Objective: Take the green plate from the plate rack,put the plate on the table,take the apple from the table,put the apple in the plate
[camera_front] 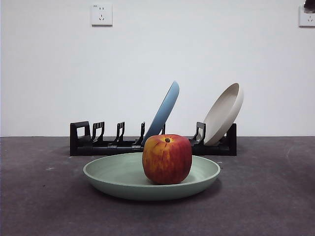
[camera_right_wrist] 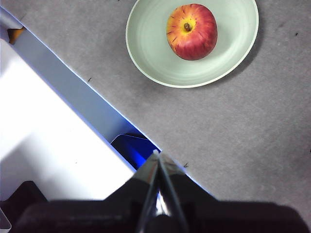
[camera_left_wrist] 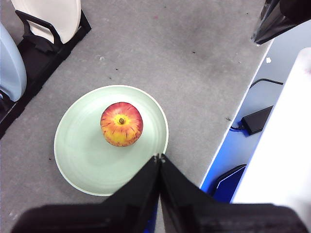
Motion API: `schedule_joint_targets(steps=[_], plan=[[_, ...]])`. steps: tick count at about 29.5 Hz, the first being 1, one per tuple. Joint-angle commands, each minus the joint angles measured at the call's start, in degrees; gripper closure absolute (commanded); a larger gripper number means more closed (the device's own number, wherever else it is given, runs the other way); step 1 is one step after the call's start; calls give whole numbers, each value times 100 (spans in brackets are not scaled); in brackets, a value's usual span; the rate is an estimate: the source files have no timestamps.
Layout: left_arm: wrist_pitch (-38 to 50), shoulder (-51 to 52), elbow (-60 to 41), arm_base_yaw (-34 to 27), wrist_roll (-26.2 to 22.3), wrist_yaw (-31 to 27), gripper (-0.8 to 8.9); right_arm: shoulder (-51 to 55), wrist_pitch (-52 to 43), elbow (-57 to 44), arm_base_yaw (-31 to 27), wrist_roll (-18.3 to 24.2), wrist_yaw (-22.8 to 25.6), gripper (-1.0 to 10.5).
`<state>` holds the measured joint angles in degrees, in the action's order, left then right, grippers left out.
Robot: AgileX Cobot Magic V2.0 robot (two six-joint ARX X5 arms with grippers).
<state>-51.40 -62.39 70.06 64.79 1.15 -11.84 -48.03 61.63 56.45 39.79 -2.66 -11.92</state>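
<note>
- The apple (camera_front: 167, 159) sits stem-up in the green plate (camera_front: 108, 173), flat on the bench (camera_front: 266, 196).
- Both wrist views alone show the left pincer (camera_left_wrist: 159, 158) and right pincer (camera_right_wrist: 156, 154) pressed together, empty.

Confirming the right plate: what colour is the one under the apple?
Pale sage green plate, clearest in the left wrist view.

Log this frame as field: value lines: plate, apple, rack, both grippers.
green plate: flat on the table, in front of the plate rack
apple: upright in the green plate, stem up
plate rack: holds a light blue plate and a beige plate, both leaning
left gripper: shut, empty, above the plate's edge
right gripper: shut, empty, clear of the plate
</note>
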Motion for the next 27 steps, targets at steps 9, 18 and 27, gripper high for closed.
schedule_joint_targets(steps=[9, 18, 27], plan=[[1478, 387, -37, -916, -1187, -413, 817, 11, -24, 11, 13, -48, 9, 945], [2575, 1585, -197, -3810, -1359, 841, 817, 20, -26, 11, 13, -48, 9, 945], [4140, 3517, -2312, -5757, -1447, 850, 817, 20, -24, 11, 13, -48, 9, 945]])
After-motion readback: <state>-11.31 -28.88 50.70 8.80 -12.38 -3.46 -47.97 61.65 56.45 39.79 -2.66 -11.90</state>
